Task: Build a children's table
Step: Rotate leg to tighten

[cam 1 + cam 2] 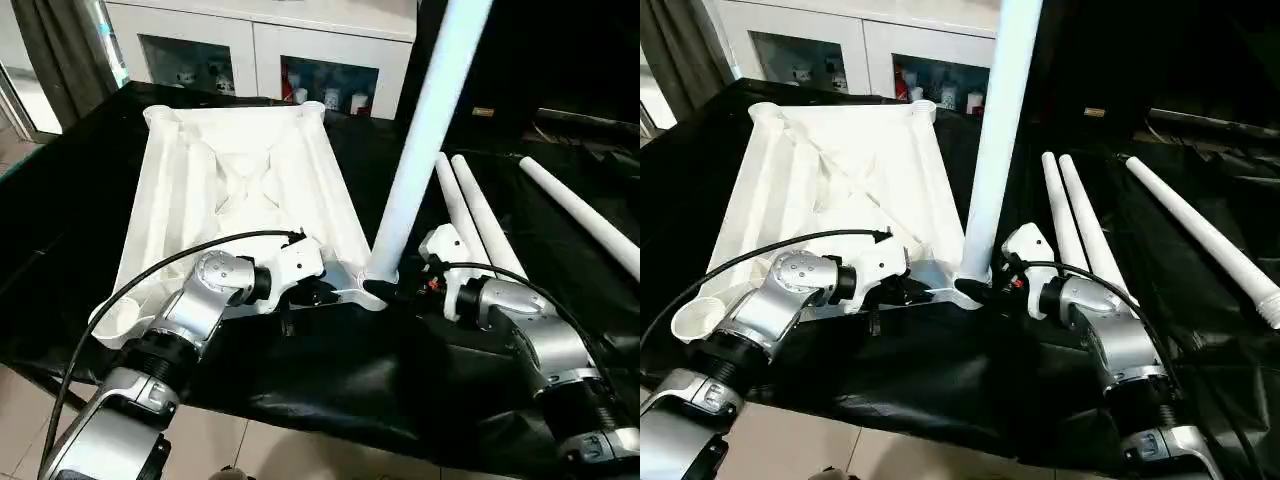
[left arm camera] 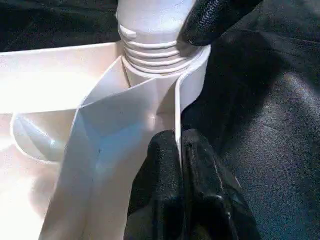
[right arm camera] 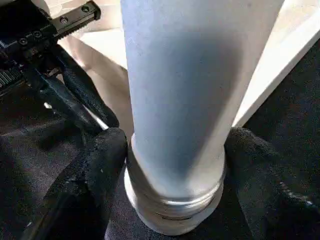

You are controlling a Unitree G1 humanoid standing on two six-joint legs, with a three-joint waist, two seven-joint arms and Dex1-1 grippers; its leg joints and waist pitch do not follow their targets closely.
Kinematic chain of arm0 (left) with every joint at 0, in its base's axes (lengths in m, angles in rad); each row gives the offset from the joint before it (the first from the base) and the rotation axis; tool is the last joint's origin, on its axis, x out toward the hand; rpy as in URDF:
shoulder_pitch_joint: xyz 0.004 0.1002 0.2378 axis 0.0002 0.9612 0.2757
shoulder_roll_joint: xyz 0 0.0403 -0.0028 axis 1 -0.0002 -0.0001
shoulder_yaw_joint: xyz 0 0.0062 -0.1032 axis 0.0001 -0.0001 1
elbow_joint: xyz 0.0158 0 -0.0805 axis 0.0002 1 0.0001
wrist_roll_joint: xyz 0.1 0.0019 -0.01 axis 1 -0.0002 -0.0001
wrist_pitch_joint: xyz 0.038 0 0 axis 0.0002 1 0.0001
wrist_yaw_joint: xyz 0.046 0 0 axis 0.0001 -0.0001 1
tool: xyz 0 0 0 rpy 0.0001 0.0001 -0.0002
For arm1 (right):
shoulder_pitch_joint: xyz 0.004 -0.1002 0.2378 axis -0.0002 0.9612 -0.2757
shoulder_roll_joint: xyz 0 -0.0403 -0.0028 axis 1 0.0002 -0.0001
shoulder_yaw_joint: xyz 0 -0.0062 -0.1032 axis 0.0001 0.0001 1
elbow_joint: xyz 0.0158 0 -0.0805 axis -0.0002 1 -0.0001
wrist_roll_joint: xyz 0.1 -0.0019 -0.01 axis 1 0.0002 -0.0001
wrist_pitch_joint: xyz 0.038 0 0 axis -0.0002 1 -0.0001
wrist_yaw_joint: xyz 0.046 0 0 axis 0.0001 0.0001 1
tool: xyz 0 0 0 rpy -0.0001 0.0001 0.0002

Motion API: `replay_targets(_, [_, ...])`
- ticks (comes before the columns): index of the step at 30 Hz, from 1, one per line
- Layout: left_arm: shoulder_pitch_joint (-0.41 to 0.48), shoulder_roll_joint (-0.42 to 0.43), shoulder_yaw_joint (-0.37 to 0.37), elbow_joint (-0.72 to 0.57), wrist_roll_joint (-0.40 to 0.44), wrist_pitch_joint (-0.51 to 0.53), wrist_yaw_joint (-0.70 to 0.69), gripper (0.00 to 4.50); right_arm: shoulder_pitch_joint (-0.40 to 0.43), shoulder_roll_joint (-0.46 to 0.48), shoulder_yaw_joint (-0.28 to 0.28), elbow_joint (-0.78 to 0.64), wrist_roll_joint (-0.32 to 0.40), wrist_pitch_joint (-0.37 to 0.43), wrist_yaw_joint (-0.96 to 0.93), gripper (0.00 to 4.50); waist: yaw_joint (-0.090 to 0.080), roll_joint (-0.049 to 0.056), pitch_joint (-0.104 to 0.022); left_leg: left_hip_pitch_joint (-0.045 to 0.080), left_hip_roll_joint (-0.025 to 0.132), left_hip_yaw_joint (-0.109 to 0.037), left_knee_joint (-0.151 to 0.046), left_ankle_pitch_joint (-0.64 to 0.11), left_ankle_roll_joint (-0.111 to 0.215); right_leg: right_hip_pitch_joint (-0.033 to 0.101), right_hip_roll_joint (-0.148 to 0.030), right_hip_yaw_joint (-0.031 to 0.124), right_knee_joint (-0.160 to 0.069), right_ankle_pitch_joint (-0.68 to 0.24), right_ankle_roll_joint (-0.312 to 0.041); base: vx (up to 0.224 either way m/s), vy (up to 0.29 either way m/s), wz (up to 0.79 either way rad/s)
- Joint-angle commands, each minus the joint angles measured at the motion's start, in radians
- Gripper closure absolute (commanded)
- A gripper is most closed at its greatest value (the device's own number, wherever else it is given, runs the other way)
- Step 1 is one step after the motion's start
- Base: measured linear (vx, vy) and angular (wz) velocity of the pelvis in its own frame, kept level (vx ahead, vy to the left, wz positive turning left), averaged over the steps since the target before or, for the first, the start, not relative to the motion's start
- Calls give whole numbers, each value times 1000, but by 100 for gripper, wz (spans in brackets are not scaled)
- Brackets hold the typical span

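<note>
The children's table's white tabletop (image 1: 240, 170) lies underside up on the black cloth. One white leg (image 1: 420, 130) stands in its near right corner socket, leaning a little to the right. In the left wrist view the leg's threaded end (image 2: 150, 50) shows above the socket. My right gripper (image 3: 175, 150) is shut on the leg's base, a finger (image 3: 95, 170) pressed on each side. My left gripper (image 2: 179, 142) is shut on the tabletop's thin near rim, just left of that corner. Three loose legs lie to the right, two together (image 1: 470, 215) and one apart (image 1: 580, 215).
A white cabinet (image 1: 260, 50) with glass doors stands behind the work table. The draped table's front edge (image 1: 330, 400) runs close under my forearms, with tiled floor below. A black cable (image 1: 150, 275) loops over my left arm.
</note>
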Motion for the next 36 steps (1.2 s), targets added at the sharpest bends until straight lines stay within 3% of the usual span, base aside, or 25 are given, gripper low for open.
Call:
replay_targets(1, [25, -9, -22, 1, -17, 0, -24, 450, -12, 7, 7, 8, 2, 11, 7, 121, -1, -11, -44, 7, 22, -5, -64, -209, 50, 40, -36, 30, -74, -161, -206, 0, 0, 0])
replay_targets(7, [26, -8, -22, 2, -16, 1, -26, 450, -2, 4, 15, -4, 10, 20, 27, 180, -1, -9, -46, 7, 21, -4, -62, -195, 54, 42, -36, 30, -70, -131, -214, 0, 0, 0])
replay_targets(16, [9, -21, -12, 35, -2, 5, 23, 450, 38, 25, 15, -3, 0, 21, -16, 189, -1, -10, -46, 7, 21, -4, -61, -194, 55, 43, -36, 30, -71, -134, -214, 0, 0, 0])
replay_targets(20, [-35, -70, 1, 107, 33, 41, 153, 450, 41, 114, -36, 104, -45, -2, -247, 191, -5, -8, -39, 13, 19, -7, -70, -283, 9, 31, -37, 30, -88, -299, -172, 0, 0, 0])
replay_targets(23, [-71, -120, 11, 157, 46, 71, 246, 450, 27, 184, -72, 146, -54, 32, -401, 191, -15, -8, -37, 14, 17, -13, -75, -338, -18, 26, -37, 29, -99, -400, -135, 0, 0, 0])
replay_targets(24, [-71, -120, 11, 157, 46, 71, 246, 450, 27, 184, -72, 146, -54, 32, -401, 191, -16, -9, -37, 14, 16, -15, -75, -344, -19, 26, -37, 28, -101, -413, -128, 0, 0, 0])
replay_targets(26, [-102, -182, 11, 182, 50, 106, 307, 450, -1, 276, -97, 178, -78, 62, -585, 191, -22, -8, -38, 14, 15, -17, -75, -358, -22, 21, -37, 28, -106, -436, -115, 0, 0, 0])
replay_targets(32, [-115, -217, 3, 195, 47, 101, 317, 450, -18, 327, -86, 182, -74, 45, -600, 191, -24, -6, -41, 7, 15, -17, -77, -331, -8, 26, -34, 29, -99, -345, -124, 0, 0, 0])
replay_targets(33, [-119, -221, 2, 203, 47, 93, 316, 450, -24, 336, -81, 181, -69, 39, -585, 135, -24, -6, -42, 7, 16, -17, -77, -326, -7, 27, -34, 29, -98, -330, -127, 0, 0, 0])
replay_targets(36, [-115, -210, 2, 204, 47, 78, 305, 450, -28, 325, -85, 171, -53, 42, -553, 115, -24, -8, -41, 7, 16, -14, -76, -322, 1, 28, -34, 29, -97, -311, -138, 0, 0, 0])
